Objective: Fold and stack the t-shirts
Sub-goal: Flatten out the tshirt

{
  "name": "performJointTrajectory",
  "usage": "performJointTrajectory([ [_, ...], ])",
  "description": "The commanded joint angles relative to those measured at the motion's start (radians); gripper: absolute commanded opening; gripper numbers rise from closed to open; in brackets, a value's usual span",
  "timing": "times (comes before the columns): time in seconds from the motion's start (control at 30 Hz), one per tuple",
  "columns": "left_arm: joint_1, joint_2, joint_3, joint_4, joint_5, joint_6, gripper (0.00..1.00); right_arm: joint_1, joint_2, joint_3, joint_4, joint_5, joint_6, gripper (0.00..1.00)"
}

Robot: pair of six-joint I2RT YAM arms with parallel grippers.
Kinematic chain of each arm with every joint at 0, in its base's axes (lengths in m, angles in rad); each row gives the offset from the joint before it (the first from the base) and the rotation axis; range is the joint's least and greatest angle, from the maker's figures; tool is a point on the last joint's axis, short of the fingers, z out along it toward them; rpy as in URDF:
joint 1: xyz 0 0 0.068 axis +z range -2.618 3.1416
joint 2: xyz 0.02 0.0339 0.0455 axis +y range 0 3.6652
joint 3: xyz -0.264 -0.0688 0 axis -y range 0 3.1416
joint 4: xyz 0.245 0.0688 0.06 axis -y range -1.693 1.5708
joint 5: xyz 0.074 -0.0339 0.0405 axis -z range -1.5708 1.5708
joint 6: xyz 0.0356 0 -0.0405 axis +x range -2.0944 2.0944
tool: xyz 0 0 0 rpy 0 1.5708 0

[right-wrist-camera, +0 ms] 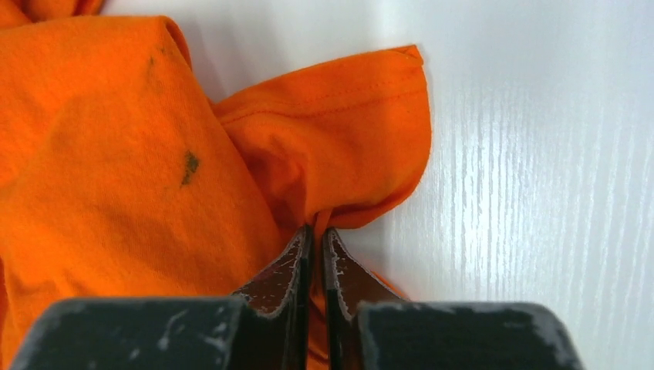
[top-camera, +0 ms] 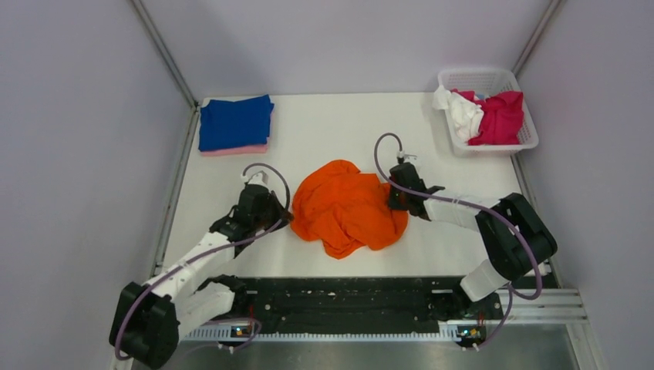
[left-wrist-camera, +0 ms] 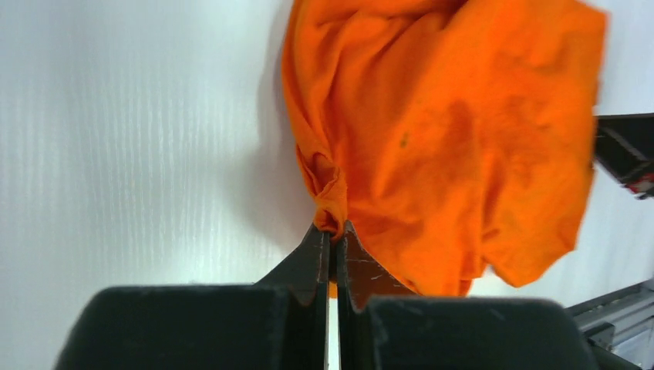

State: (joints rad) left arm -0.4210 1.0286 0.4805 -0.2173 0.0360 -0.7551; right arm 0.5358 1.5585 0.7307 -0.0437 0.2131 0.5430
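My left claw (left-wrist-camera: 332,239) is pinched shut on a bunched edge of the orange t-shirt (top-camera: 347,208); my right claw (right-wrist-camera: 316,235) is clamped on a fold beside a stitched hem. The shirt lies crumpled on the table (top-camera: 332,131) between them. It looks light, limp and sure to sag, so hems and corners seem the best holds. Far left, the blue t-shirt (top-camera: 235,122) sits folded on the pink t-shirt (top-camera: 231,150).

**A:** Plain bright orange shirt (top-camera: 347,206) in the middle, one small dark speck (right-wrist-camera: 189,166) on it.

**B:** Far left, royal blue shirt (top-camera: 235,122) over pale pink shirt (top-camera: 234,150). Far right, magenta shirt (top-camera: 501,117) and white shirt (top-camera: 464,114) in a white lattice basket (top-camera: 477,79).
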Motion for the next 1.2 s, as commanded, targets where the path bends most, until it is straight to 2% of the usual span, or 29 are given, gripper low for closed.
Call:
performJointTrajectory([
  [0.0,-0.005,-0.146,-0.004,-0.024,-0.026,0.034,0.0,0.022,-0.089,-0.027,0.034,0.042,0.01,0.02],
  [0.03,-0.005,-0.177,-0.007,-0.027,-0.026,0.035,0.0,0.025,-0.119,-0.037,0.061,0.044,0.011,0.0],
  [0.3,-0.005,-0.317,-0.011,-0.022,-0.067,0.055,0.0,0.026,-0.364,-0.134,0.195,0.016,-0.018,0.0],
  [0.53,-0.006,-0.341,0.104,-0.007,-0.093,0.123,0.0,0.026,-0.541,-0.137,0.26,0.005,-0.081,0.0],
  [0.7,-0.005,-0.353,0.246,0.007,-0.159,0.206,0.0,0.026,-0.628,-0.036,0.247,-0.004,-0.153,0.0],
  [0.93,-0.005,-0.429,0.466,0.042,-0.184,0.342,0.0,0.026,-0.783,0.142,0.214,-0.062,-0.262,0.0],
  [1.03,-0.005,-0.483,0.557,0.043,-0.189,0.388,0.0,0.026,-0.867,0.2,0.217,-0.115,-0.282,0.0],
  [1.17,-0.005,-0.54,0.667,0.1,-0.174,0.414,0.0,0.026,-0.914,0.352,0.124,-0.231,-0.266,0.0],
])
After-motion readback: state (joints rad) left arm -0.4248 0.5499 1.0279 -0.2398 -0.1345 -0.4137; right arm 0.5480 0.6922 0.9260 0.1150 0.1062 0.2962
